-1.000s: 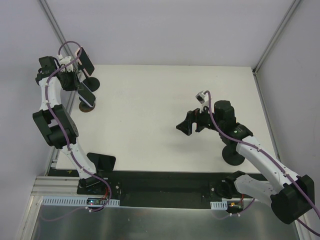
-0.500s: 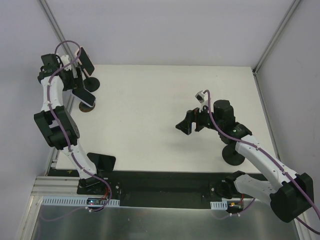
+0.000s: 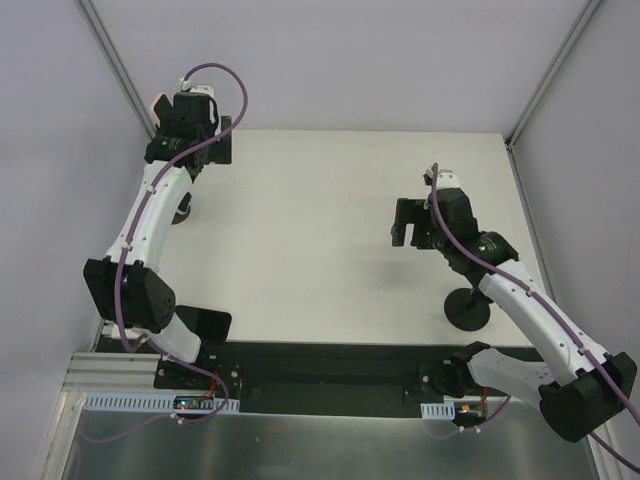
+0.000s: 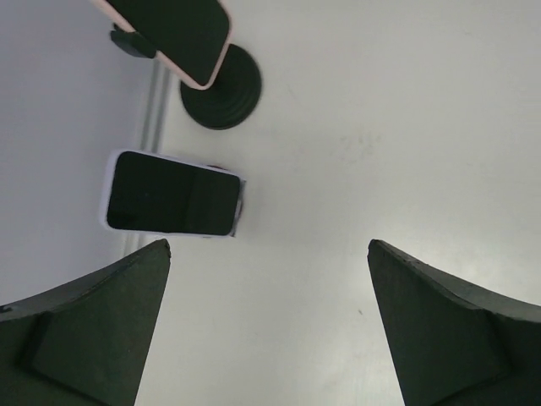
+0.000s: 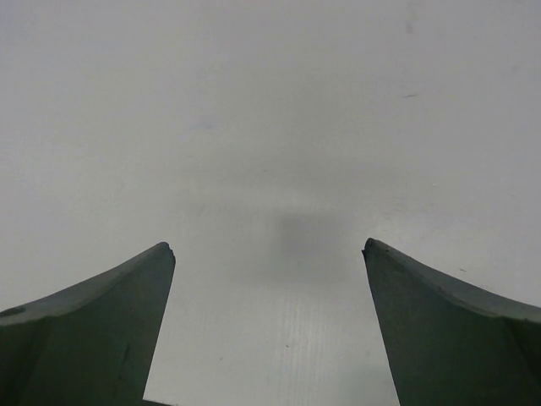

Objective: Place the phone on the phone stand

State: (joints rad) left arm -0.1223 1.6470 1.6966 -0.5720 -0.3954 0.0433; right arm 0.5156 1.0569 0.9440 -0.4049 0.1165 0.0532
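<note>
Nearest you, on the right side, a black stand (image 3: 467, 311) with a round base sits on the white tabletop (image 3: 300, 240), just beside your right forearm. A little farther out, your right hand (image 3: 411, 224) hangs over the right half of the tabletop, well apart from everything else. Its wrist camera shows both fingers (image 5: 93, 330) spread wide with only bare surface between them; it holds nothing.

Your left arm reaches all the way to the far left corner. There your left hand (image 4: 269, 247) hangs above the tabletop, its fingers wide apart as well, with nothing between them.

Below that hand, its wrist view shows two phones by the left edge of the tabletop. The one closer to the fingers is the white-cased phone (image 4: 172, 194), dark screen facing up, lying crosswise right at the edge. A small dark piece peeks out at its right end, but you cannot tell from here what carries it. Beyond it is the pink-cased phone (image 4: 173, 30), also screen up and tilted, cut off by the top of the picture. It overlaps a round black base (image 4: 226, 80), and a dark bracket shows under its left side, so it looks carried above the surface rather than flat on it. The two phones are near each other but do not touch. From the overhead camera both are partly hidden behind your left arm.
</note>
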